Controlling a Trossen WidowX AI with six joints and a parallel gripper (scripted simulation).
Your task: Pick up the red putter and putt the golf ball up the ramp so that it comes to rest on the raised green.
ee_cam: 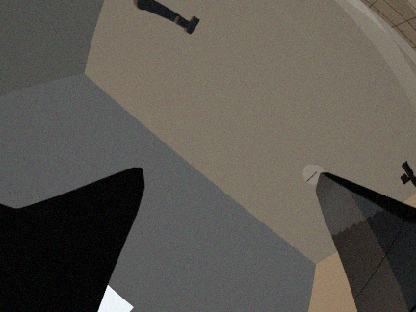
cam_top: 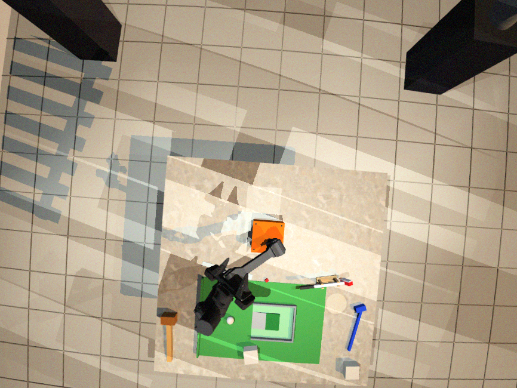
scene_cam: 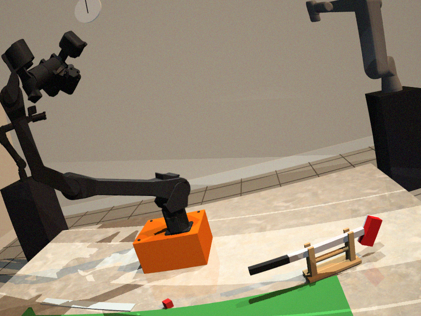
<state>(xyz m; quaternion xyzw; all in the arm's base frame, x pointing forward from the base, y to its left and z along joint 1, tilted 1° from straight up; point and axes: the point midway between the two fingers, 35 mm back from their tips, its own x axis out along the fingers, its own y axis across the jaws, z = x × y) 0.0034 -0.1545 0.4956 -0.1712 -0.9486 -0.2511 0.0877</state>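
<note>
1. Exterior view: gripper (scene_cam: 50, 73) raised high, jaws spread wide, holding nothing.
2. Putter (scene_cam: 312, 247) lies on its wooden stand (scene_cam: 331, 260), well apart from the gripper.
3. Top view: ball (cam_top: 230, 320) sits on the green mat (cam_top: 300, 333), beside the ramp (cam_top: 273, 322).

Beige tiled floor (cam_top: 292, 83) under slanting light bands; plain grey-brown wall (scene_cam: 210, 84); dark pedestals (cam_top: 455, 54) at corners

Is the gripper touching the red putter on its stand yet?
Apart. The exterior view shows the open gripper raised high at far left, while the red putter rests on its wooden stand far right.
</note>
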